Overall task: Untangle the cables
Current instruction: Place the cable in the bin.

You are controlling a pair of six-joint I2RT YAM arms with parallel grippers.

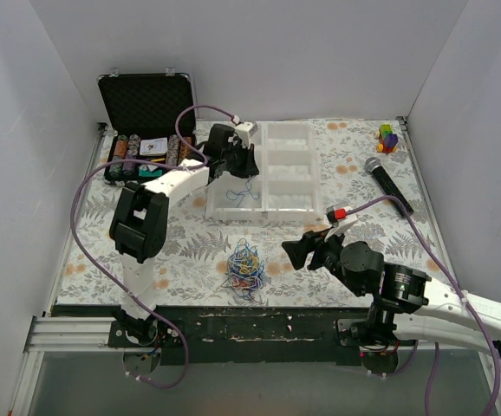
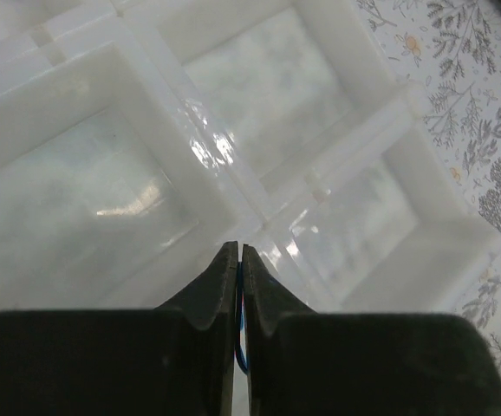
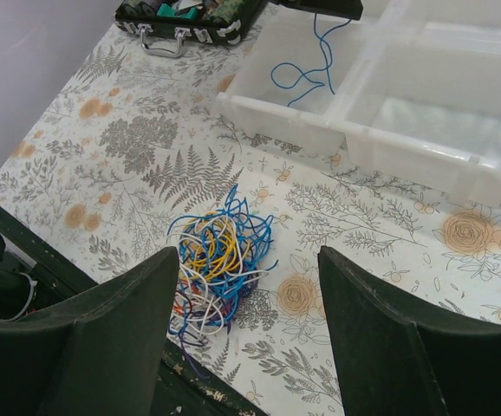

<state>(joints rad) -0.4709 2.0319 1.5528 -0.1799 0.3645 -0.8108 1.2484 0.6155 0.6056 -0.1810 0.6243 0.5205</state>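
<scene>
Cable tangle (image 1: pixel 246 264) lower centre, under right gripper (image 3: pixel 249 256), jaws wide.
Left gripper (image 2: pixel 238 251) pinches blue cable (image 2: pixel 239 351) over tray (image 3: pixel 276 117), upper centre.

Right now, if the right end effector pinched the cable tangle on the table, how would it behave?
The cable tangle would probably sag and deform; its strands are thin loops. Likely light; outer strands may trail or snag. The blue cable draping limply into the white bin suggests similar floppiness.

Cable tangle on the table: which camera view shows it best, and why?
Right wrist: the cable tangle lies close, strand colours distinct. Top external shows it small. Left wrist misses it, seeing only one pinched blue cable.
</scene>
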